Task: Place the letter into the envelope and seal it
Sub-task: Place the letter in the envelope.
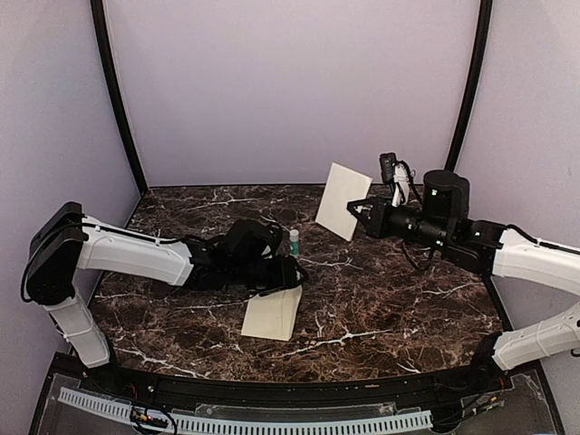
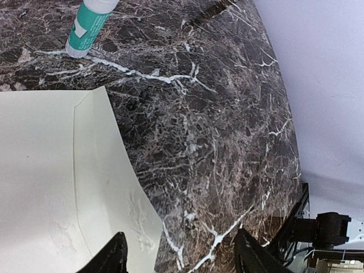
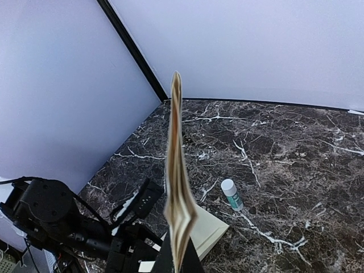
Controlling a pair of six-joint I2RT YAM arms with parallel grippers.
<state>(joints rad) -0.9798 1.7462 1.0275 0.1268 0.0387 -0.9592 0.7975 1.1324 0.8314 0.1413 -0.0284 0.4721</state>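
While our left gripper (image 2: 181, 249) hovers with its jaws apart and nothing between them, we see the envelope (image 1: 272, 315) lying on the dark marbled surface (image 1: 390, 299) right beneath it, one finger over the envelope's edge. Just beyond that gripper, a white-and-green glue stick (image 1: 294, 241) stands upright, apart from the envelope. Further right, our right gripper (image 1: 361, 210) is clenched on one edge of the folded letter (image 1: 343, 201), holding it upright in the air, well apart from the envelope.
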